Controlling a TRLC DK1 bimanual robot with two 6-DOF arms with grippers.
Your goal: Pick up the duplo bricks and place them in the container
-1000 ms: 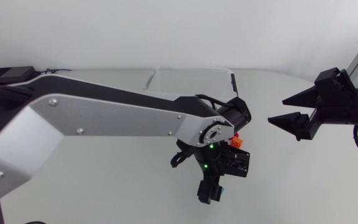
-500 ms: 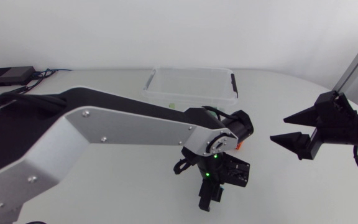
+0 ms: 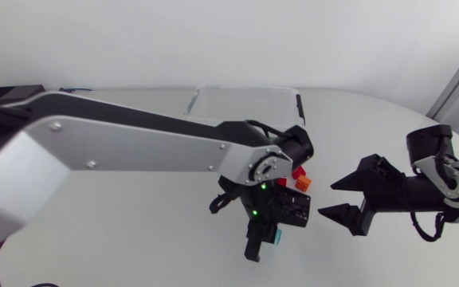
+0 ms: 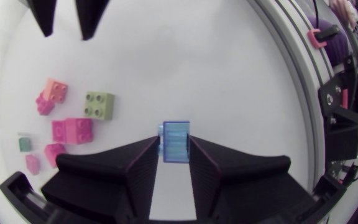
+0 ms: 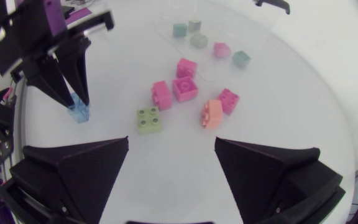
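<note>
— Step in hand?
— The grasp, it is judged. The blue brick (image 4: 176, 138) is pinched between the fingers of the left hand (image 4: 174, 149), at their very tips, low over the worktop (image 4: 241, 87). Whether it is lifted clear cannot be told.
— The other hand?
— The right hand (image 5: 171, 146) is spread wide, with nothing between its fingers. A green brick (image 5: 150, 119) and pink bricks (image 5: 185, 88) are seen ahead of it, untouched.
— Next move?
— A lift is called for, then a carry to the container (image 3: 245, 102), which is seen well beyond the left hand. The shallow grip should be watched.
</note>
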